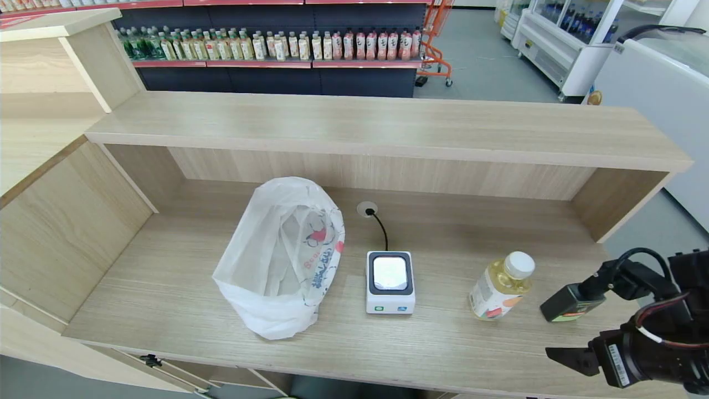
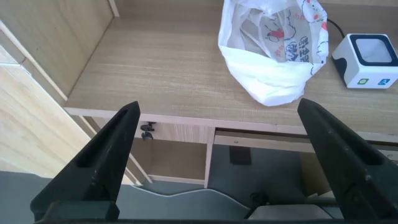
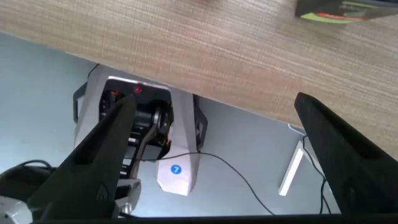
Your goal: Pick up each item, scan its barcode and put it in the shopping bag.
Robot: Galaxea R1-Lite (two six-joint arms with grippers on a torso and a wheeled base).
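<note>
The tabletop (image 1: 443, 343) is pale wood-grain board, matt and smooth; the shopping bag (image 1: 277, 266) is thin translucent white plastic film, crinkled, with a faint sheen; the scanner (image 1: 390, 282) has a smooth white plastic shell and a glossy window; the bottle (image 1: 501, 288) is clear glossy plastic with a white cap; the left arm's fingers (image 2: 106, 168) and the right arm's fingers (image 3: 106, 155) are matt black.
</note>
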